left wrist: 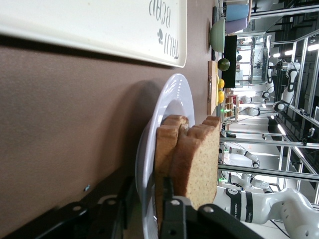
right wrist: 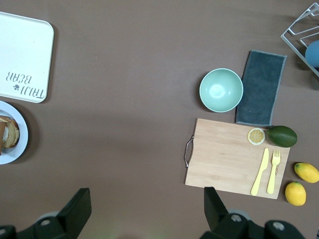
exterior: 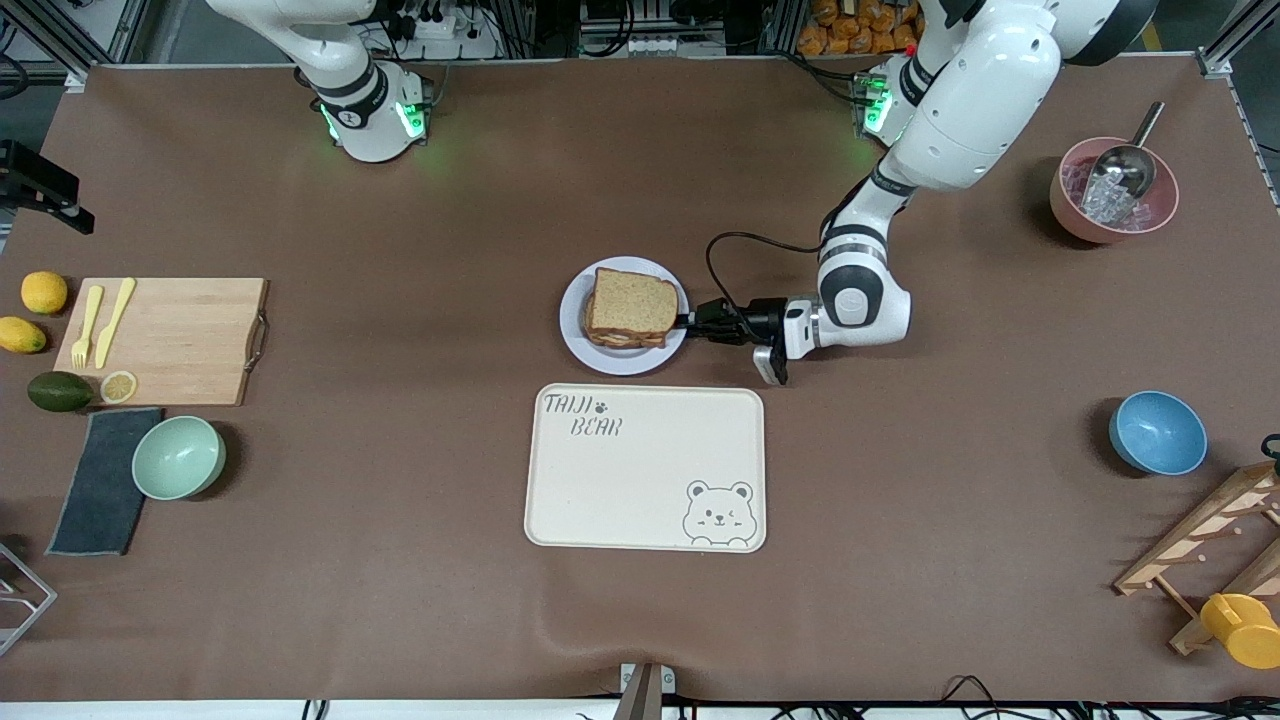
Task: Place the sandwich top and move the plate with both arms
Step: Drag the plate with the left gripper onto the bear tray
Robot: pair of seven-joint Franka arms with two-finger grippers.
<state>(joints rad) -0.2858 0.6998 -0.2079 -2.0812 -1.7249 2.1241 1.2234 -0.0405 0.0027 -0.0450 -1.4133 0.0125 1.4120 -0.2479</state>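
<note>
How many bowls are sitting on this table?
3: a green bowl beside the dark cloth, a blue bowl and a pink bowl holding a scoop, both toward the left arm's end.

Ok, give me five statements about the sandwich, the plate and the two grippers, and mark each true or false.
1. The sandwich top already lies on the sandwich on the plate. True.
2. The plate sits on the bear-print tray. False: it rests on the table, farther from the front camera than the tray.
3. The left gripper is at the plate's rim, on the side toward the left arm's end of the table. True.
4. The right gripper holds the plate. False: it is open and empty, high over the table.
5. The green bowl sits on the cutting board. False: it stands beside it, next to the dark cloth.
</note>
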